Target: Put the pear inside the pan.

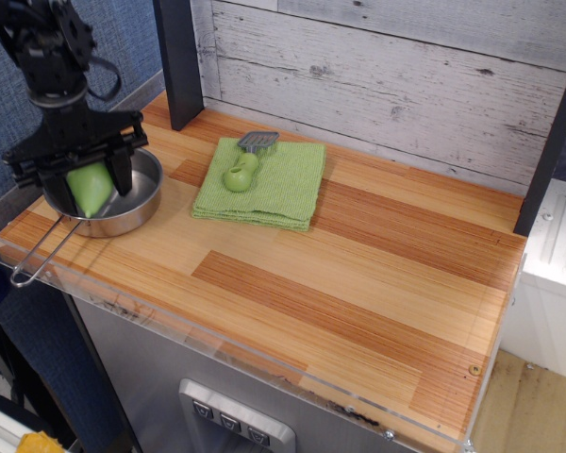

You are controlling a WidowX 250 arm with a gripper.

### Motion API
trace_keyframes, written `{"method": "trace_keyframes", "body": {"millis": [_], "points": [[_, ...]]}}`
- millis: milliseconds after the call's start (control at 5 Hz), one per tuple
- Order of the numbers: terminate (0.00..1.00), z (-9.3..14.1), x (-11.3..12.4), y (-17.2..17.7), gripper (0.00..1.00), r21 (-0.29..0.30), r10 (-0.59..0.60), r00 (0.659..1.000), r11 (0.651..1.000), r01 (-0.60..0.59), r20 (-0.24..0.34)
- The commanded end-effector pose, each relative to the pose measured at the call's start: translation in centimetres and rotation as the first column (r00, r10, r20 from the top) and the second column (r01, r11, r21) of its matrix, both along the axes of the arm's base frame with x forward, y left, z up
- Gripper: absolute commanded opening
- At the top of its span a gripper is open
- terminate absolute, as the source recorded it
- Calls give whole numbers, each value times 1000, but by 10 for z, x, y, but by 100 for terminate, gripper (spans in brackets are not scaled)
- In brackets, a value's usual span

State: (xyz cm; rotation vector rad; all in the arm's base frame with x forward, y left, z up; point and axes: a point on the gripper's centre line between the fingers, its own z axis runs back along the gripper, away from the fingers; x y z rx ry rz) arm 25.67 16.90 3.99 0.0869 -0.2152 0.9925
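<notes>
The light-green pear (91,190) sits between the fingers of my black gripper (87,187), at the rim of the shiny steel pan (143,202) at the table's left end. The gripper stands over the pan and is shut on the pear. The pear's lower tip shows in front of the pan's near rim, but I cannot tell whether the pear touches the pan's floor. The pan's thin wire handle (38,261) points toward the front left corner.
A folded green cloth (274,184) lies right of the pan, with a small green two-lobed item with a grey metal head (242,168) on it. A dark post (176,58) stands behind the pan. A clear plastic rim (226,354) edges the table's front.
</notes>
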Motion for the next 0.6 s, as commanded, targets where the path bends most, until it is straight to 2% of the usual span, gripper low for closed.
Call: {"method": "trace_keyframes", "body": {"millis": [0,400], "points": [[0,-5,-3,6,0,17,15,1000,1000,-15,1],[0,-10,-6,4,0,28,34,999,999,-34,-25]]}}
